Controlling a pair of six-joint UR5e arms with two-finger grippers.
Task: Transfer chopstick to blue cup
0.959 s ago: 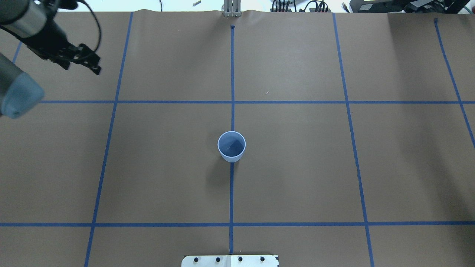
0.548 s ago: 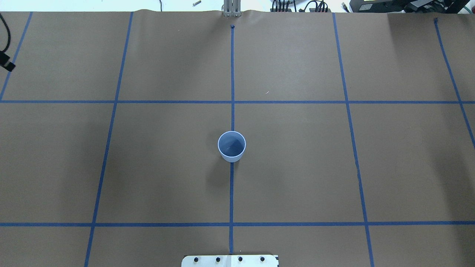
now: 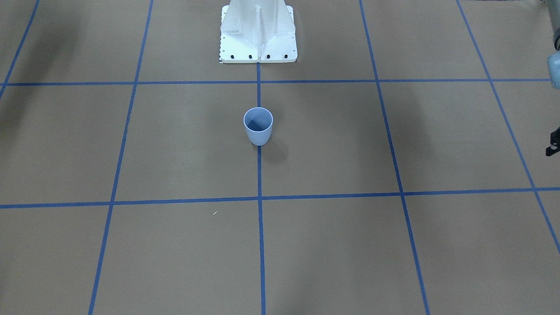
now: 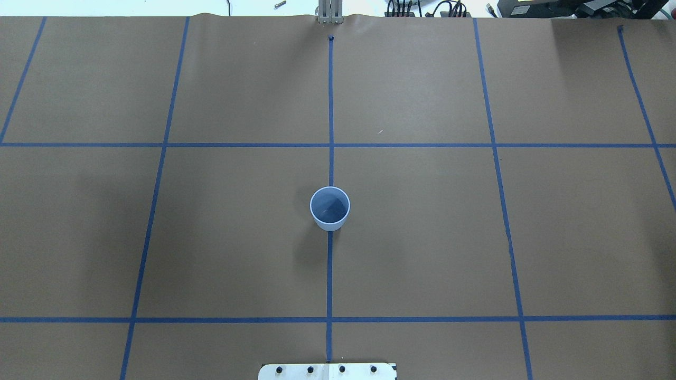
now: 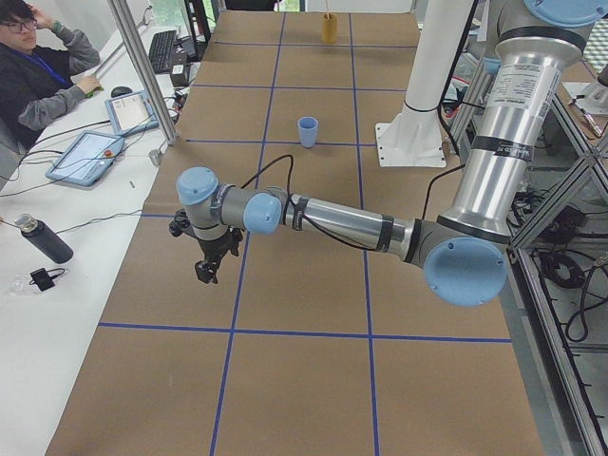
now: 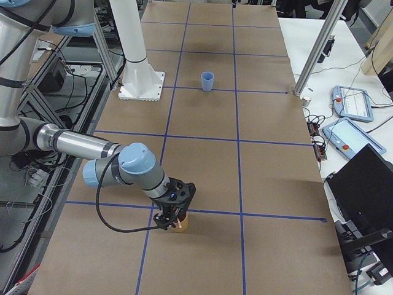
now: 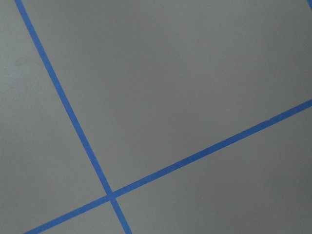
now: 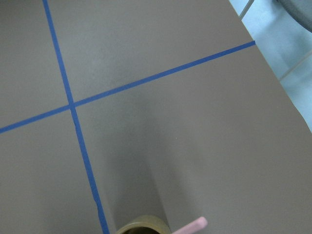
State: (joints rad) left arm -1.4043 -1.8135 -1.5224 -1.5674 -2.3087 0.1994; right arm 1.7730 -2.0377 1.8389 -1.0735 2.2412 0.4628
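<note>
Wide table covered in brown paper, ruled into squares by blue tape lines. Blue cup upright on the centre line in the middle of the table, apparently empty, nothing close by.

Chopstick not in the blue cup: pale pink, standing in a tan cup at the table's right end, well apart from the blue cup. Only its tip and the tan cup's rim visible, at the bottom edge of the right wrist view.

Right arm stretched low over that end, with the right arm's fingers pointing down just beside or over the tan cup's mouth. Impossible to tell from the side view whether released, clenched or already grasping the chopstick.

Left arm reaching out over the table's left end, the left arm's fingers hanging above bare paper, well apart from both cups. They are wide open, holding nothing.

Seated person at the edge of the left side view.

Step in hand, by judgement: the pick-up, at its very start, with the transfer itself not yet begun.

Next move likely to call for:
- a fine, centred pinch on the thin stick above the tan cup's rim;
- a straight lift clear of it;
- a long carry to the centre;
- a tip-down release over the blue cup's small mouth.

Some risk of tipping the tan cup or losing the stick.
</note>
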